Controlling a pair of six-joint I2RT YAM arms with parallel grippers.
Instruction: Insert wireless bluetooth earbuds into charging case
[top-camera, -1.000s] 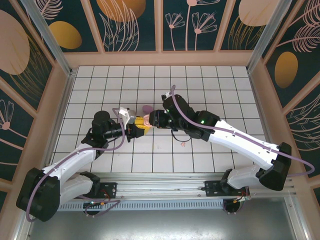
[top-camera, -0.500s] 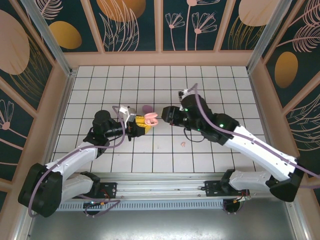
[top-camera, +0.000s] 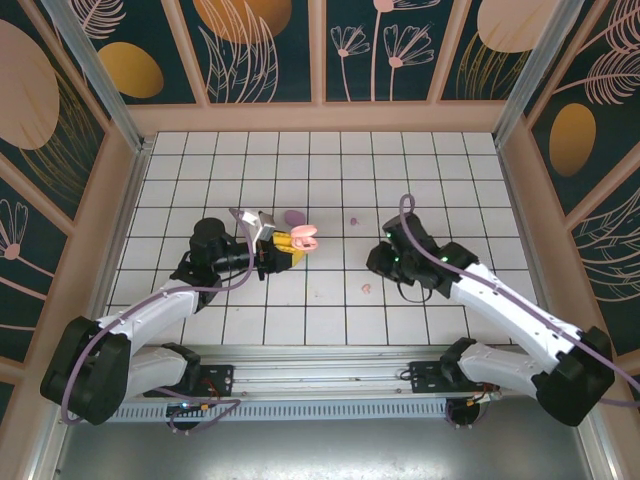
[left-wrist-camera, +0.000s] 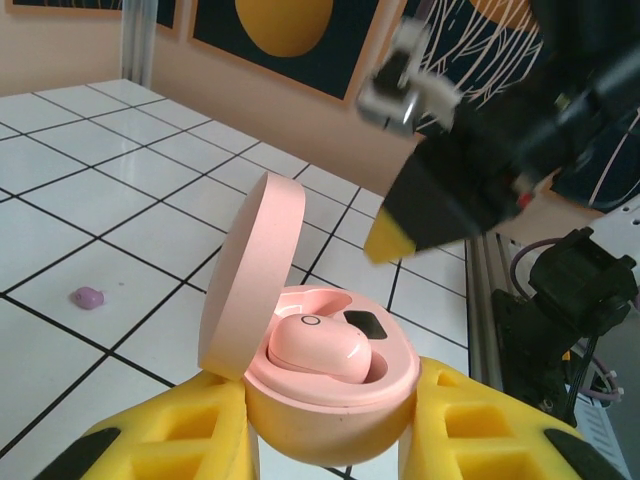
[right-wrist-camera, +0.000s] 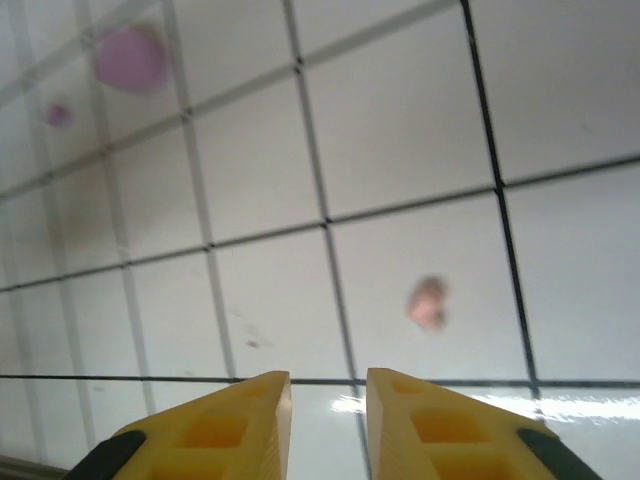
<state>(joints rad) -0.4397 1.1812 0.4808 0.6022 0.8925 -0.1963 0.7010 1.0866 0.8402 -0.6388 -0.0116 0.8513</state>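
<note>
The left gripper (left-wrist-camera: 325, 445) clamps the open pink case (left-wrist-camera: 330, 385), while the right gripper (right-wrist-camera: 328, 388), barely parted and empty, may knock the off-centre pink earbud (right-wrist-camera: 428, 302) away.

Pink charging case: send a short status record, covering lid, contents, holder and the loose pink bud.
holder: left hand, shut on pink charging case
opening: lid standing open
contents: seated pink earbud in one socket; other socket looks empty
remaining: loose pink earbud on a tile, just ahead of right hand
right hand state: narrowly open, empty
</note>
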